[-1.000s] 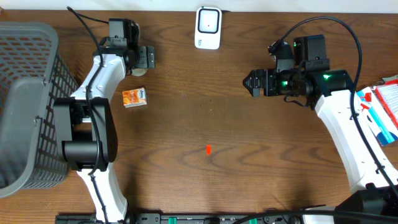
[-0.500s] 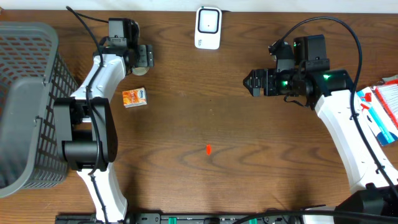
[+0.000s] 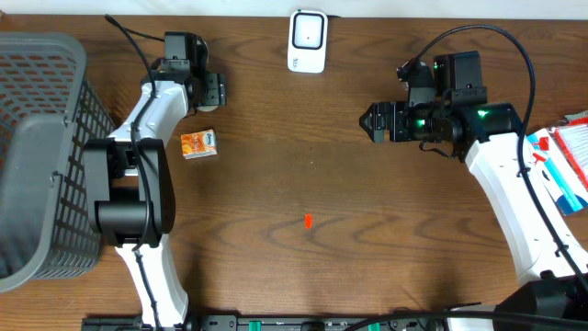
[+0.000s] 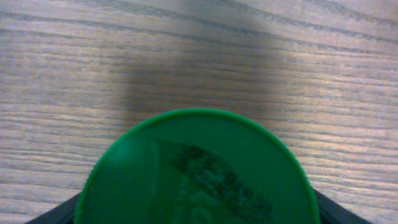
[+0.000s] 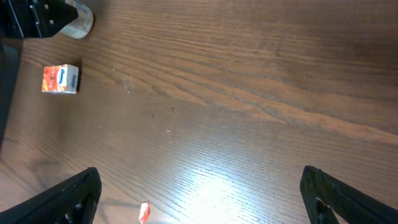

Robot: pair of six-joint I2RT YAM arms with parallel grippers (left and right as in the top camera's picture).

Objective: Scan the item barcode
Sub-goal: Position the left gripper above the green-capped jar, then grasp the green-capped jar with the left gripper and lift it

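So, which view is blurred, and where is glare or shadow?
Left wrist view: the green lid is very close and soft, its print unreadable, a dark shadow on the table beyond it. Right wrist view: bright glare low in the middle. Overhead view: sharp, evenly lit.

A brown desk (image 3: 386, 248) with dark, streaky wood grain carries a white scanner (image 3: 308, 40) with a pale, dark-rimmed panel, an orange box (image 3: 199, 144) with a white-and-blue label, and a small red scrap (image 3: 308, 220). At left, a grey mesh basket (image 3: 37, 138); in the left wrist view, a glossy green lid (image 4: 199, 168) over grey-brown grain.
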